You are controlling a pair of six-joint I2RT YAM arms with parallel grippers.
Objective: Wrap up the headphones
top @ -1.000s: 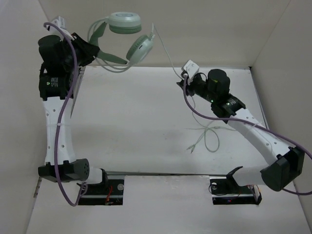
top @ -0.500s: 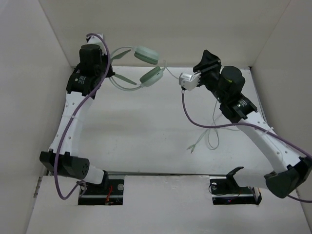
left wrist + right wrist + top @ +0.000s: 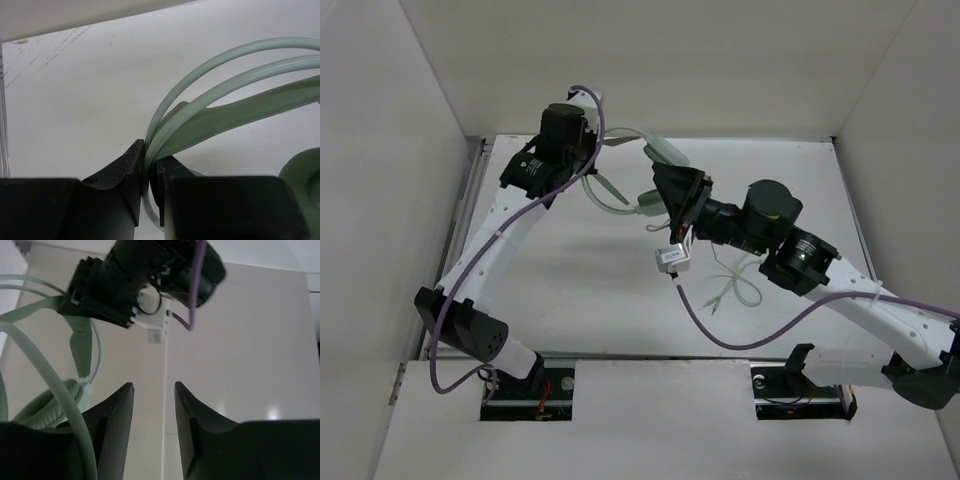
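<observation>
The mint-green headphones (image 3: 665,152) hang over the back middle of the table by their thin headband (image 3: 225,95). My left gripper (image 3: 590,168) is shut on that headband, and its jaws pinch the bands (image 3: 148,160). One earcup (image 3: 306,175) shows at the right edge of the left wrist view. My right gripper (image 3: 667,190) is right against the earcups and hides part of the lower one. It stands open (image 3: 153,386) with nothing clamped; the headband (image 3: 50,385) and an earcup (image 3: 45,410) lie just left of its fingers. The thin pale cord (image 3: 735,290) lies looped on the table.
White walls close in the table (image 3: 570,290) on the left, back and right. Purple arm cables (image 3: 740,335) trail over the table and beside the left arm. The right arm's white wrist block (image 3: 670,258) hangs low over the middle.
Both arms have swung in toward the middle. The left gripper has carried the headphones from the back left to the back middle. The right gripper has moved left and up, right against the earcups.
</observation>
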